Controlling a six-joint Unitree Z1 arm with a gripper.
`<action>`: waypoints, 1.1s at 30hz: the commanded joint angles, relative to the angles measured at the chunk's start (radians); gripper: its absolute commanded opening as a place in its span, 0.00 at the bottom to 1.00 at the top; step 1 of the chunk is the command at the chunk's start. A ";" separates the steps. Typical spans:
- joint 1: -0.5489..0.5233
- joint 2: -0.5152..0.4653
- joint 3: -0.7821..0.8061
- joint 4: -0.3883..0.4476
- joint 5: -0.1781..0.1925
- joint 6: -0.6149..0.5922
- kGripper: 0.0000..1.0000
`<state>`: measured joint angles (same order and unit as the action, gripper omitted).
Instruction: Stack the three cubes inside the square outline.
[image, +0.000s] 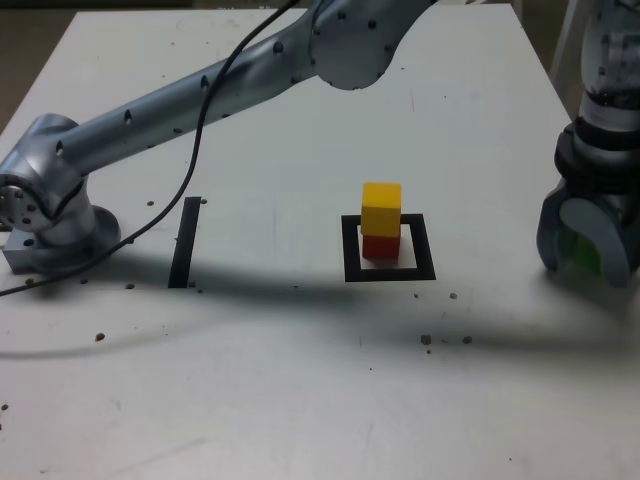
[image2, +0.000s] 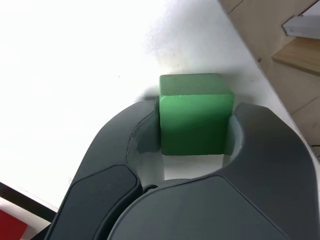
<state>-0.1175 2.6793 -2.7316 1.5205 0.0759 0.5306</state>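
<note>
exterior: yellow cube (image: 381, 207) on red cube (image: 379, 246) | wrist: pincer (image2: 196, 127) grips green cube (image2: 195, 114)

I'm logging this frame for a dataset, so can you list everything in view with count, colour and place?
yellow cube: one, yellow, on top of the red cube
red cube: one, red, inside the square outline
green cube: one, green, between the gripper's fingers, at the exterior view's right
square outline: one, black
tape strip: one, black, at the exterior view's left
table: one, white
arm: one, silver
gripper: one, dark grey, around the green cube
</note>
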 joint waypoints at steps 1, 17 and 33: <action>-0.001 -0.005 -0.041 0.011 0.004 -0.004 0.29; -0.001 -0.194 0.090 0.118 0.032 -0.124 0.29; -0.003 -0.565 0.613 0.109 0.060 -0.333 0.29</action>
<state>-0.1176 2.1625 -2.1499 1.6034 0.1343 0.2104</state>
